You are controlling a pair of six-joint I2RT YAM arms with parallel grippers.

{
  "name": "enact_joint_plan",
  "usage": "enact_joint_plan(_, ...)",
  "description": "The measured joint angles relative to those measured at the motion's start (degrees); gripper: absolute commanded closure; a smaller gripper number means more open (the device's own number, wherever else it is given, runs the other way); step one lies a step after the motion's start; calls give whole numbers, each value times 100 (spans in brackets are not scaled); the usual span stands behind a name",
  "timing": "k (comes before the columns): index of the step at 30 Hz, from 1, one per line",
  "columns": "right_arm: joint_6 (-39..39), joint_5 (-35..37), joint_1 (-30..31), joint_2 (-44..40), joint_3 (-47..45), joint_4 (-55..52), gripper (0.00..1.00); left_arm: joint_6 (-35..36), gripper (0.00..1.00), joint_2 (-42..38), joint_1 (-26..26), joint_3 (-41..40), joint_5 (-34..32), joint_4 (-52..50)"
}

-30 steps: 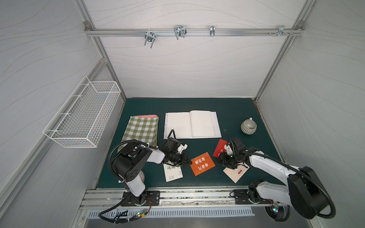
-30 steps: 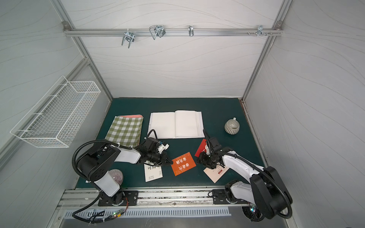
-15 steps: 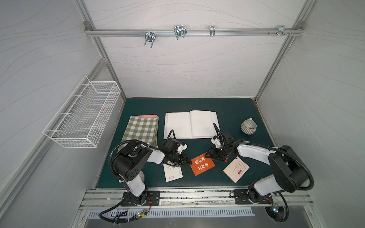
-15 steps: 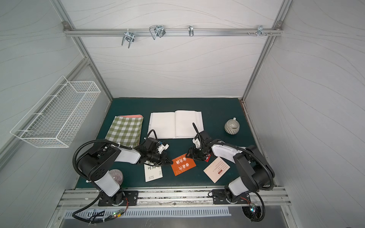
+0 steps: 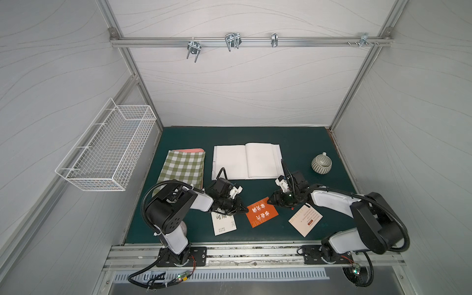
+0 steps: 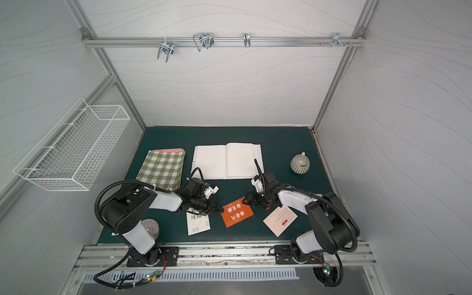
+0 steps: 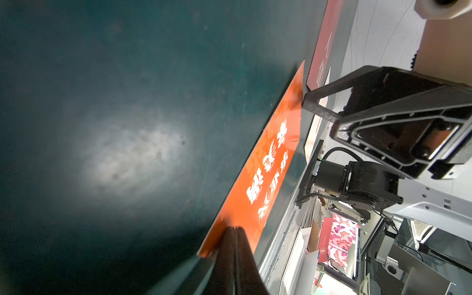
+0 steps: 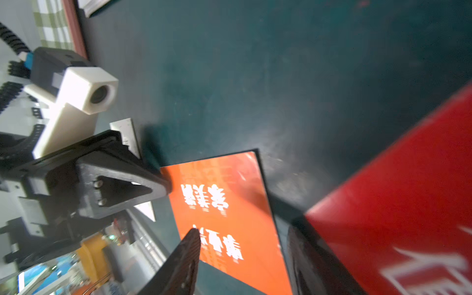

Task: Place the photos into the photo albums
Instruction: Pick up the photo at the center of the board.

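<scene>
While the left gripper (image 7: 235, 228) is clenched, its tips rest on one corner of the orange card (image 7: 268, 166), which lies on the mat (image 7: 127, 102). Whether that corner is pinched between them cannot be told.

The right gripper (image 8: 242, 229) reaches the opposite corner of the same card with its jaws apart and nothing between them. One finger (image 8: 189, 245) hangs over the orange face and the other sits just off the card's edge. The red card (image 8: 408, 204) lies flat on the mat on the outer side of that second finger.

In both top views the orange card sits between the two grippers near the front of the mat. The white card (image 5: 223, 223) lies just beside it, partly under the left gripper. The cream card (image 5: 305, 219) lies on the other side, below the right arm. The album (image 5: 247, 161) lies open behind them, its white pages up, apart from every card. A checked item (image 5: 182, 168) lies to its left and a cup (image 5: 321, 164) stands to its right.
</scene>
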Motion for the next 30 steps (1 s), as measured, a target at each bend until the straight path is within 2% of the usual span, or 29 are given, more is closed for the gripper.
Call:
enact_joint_plan(8, -26, 297, 271, 2, 44, -7, 42, -107, 92, -107, -4, 0, -127, -144)
enact_joint_plan(14, -179, 52, 424, 529, 354, 195, 41, -175, 92, -11, 7, 0, 2, -48)
enact_joint_plan(23, -280, -859, 57, 999, 422, 745, 41, -232, 92, 59, 33, -2, 105, 46)
enact_joint_plan(30, -140, -1716, -37, 1360, 258, 1746, 42, -232, 92, 85, 42, 11, 138, 48)
